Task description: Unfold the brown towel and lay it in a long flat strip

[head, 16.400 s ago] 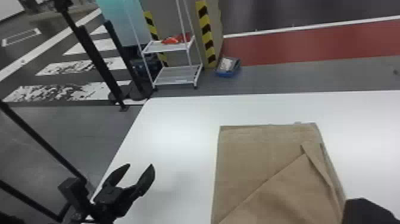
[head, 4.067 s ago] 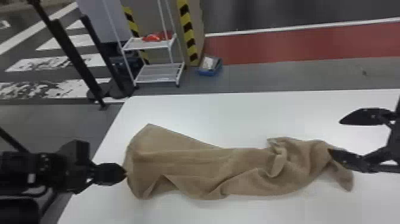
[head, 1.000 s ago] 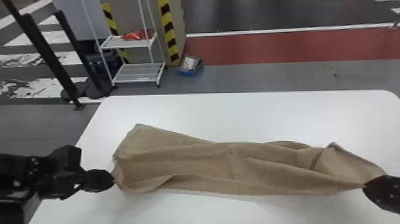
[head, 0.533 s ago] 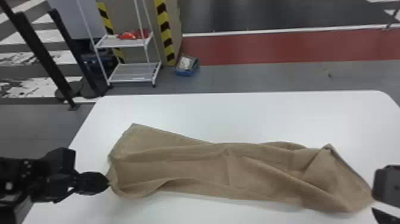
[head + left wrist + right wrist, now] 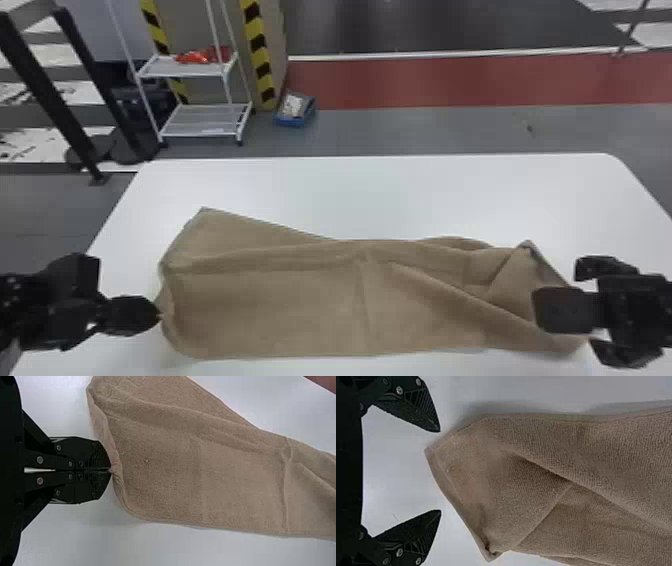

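Brown towel lies lengthwise across the white tabletop, between the two pincers; surface wrinkled, diagonal folds toward its right end, far left corner jutting toward the far edge. Left pincer: fingers pressed together, pinching the hem at the towel's left end. Right pincer: fingers spread, at the towel's right end; in the right wrist view a towel corner points toward the gap, ungripped. Beyond, on the floor: blue bin holding something with a pale, label-like patch; marks too small to tell.
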